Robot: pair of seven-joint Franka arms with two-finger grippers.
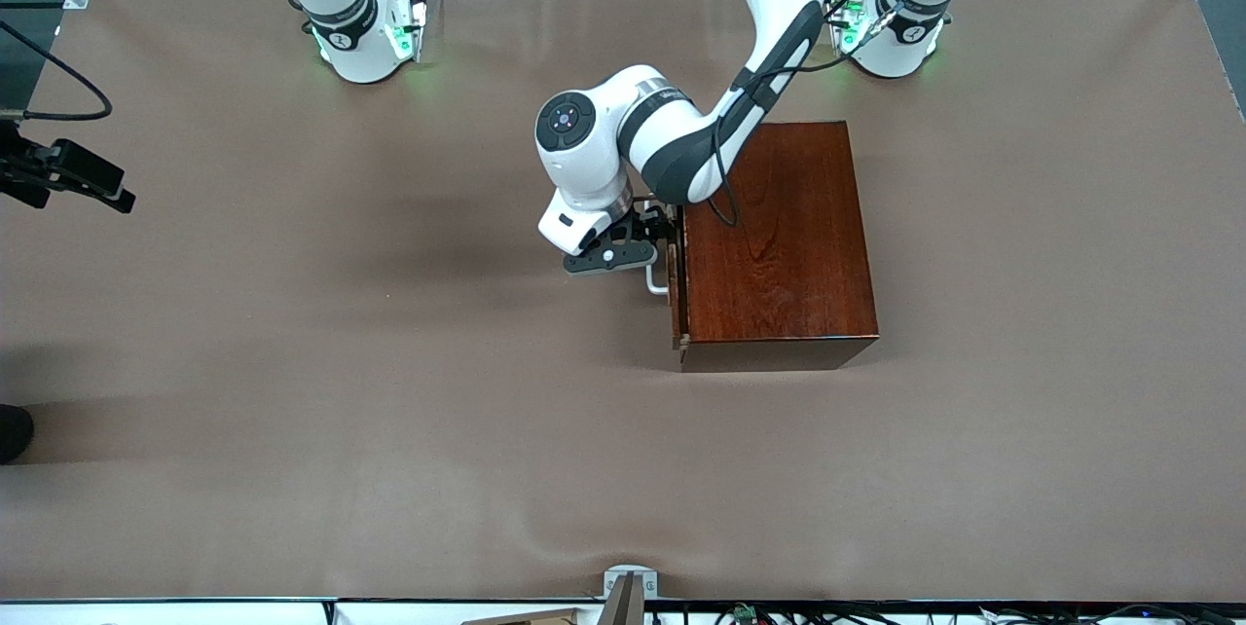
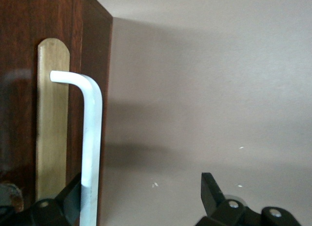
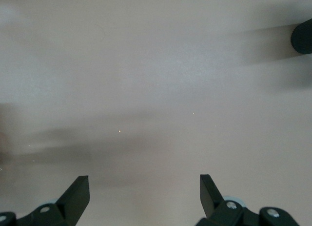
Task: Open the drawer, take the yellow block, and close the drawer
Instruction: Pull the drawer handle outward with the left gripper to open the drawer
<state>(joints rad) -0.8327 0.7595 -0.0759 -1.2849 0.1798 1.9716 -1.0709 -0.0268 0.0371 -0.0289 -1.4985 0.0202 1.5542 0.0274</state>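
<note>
The dark reddish-brown wooden box (image 1: 779, 236) stands mid-table. Its drawer front (image 2: 51, 128) faces the right arm's end and looks shut or nearly shut. The white bar handle (image 1: 657, 282) sticks out from it. My left gripper (image 1: 660, 245) is open at the handle. In the left wrist view the handle (image 2: 91, 138) runs between the fingers of my left gripper (image 2: 141, 187), close against one finger (image 2: 73, 192). The yellow block is hidden. My right gripper (image 3: 144, 184) is open and empty over bare table; it is at the left edge of the front view, and that arm waits.
The brown table cover (image 1: 389, 362) spreads around the box. My black right gripper sticks in at the right arm's end of the table. A dark round object (image 3: 302, 35) shows at the edge of the right wrist view.
</note>
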